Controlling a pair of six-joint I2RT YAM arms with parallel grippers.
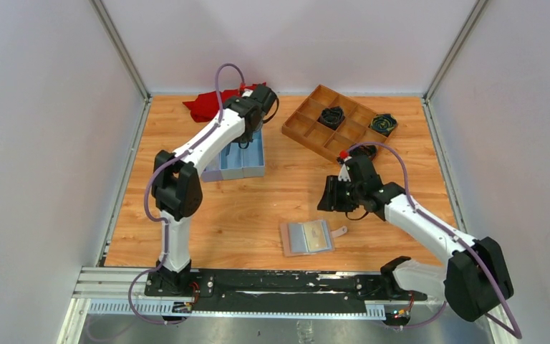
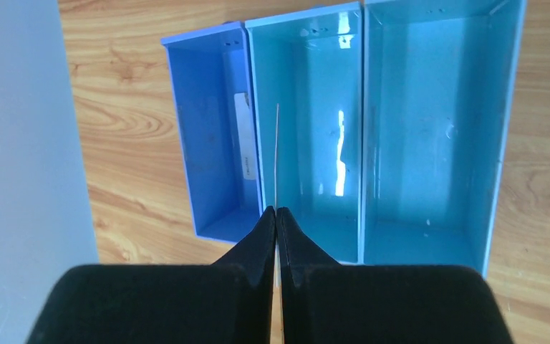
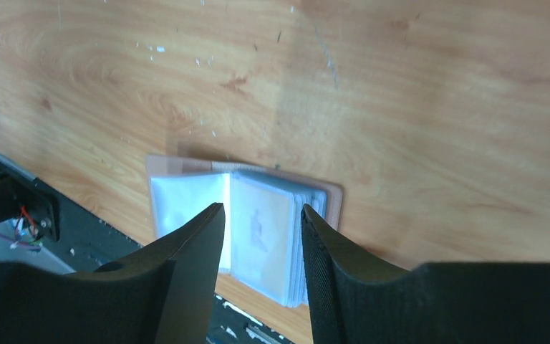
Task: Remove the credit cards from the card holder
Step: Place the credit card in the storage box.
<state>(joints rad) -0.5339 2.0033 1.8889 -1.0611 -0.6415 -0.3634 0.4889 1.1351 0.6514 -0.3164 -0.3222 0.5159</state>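
Observation:
The card holder (image 1: 306, 238) lies open on the table near the front edge, grey panels up, with a gold-tan card (image 1: 319, 235) showing in its right panel. In the right wrist view the holder (image 3: 258, 229) lies below my right gripper (image 3: 261, 215), which is open and empty above it (image 1: 327, 195). My left gripper (image 2: 277, 211) is shut on a thin credit card (image 2: 277, 158) seen edge-on over the blue tray (image 2: 362, 143). A pale card (image 2: 242, 136) leans inside the tray's left compartment. My left gripper (image 1: 246, 141) hangs over the tray at the back left.
The blue three-compartment tray (image 1: 236, 165) stands at the back left. A wooden grid tray (image 1: 336, 122) with black items sits at the back right. A red cloth (image 1: 204, 106) lies behind the left arm. White walls close in on both sides.

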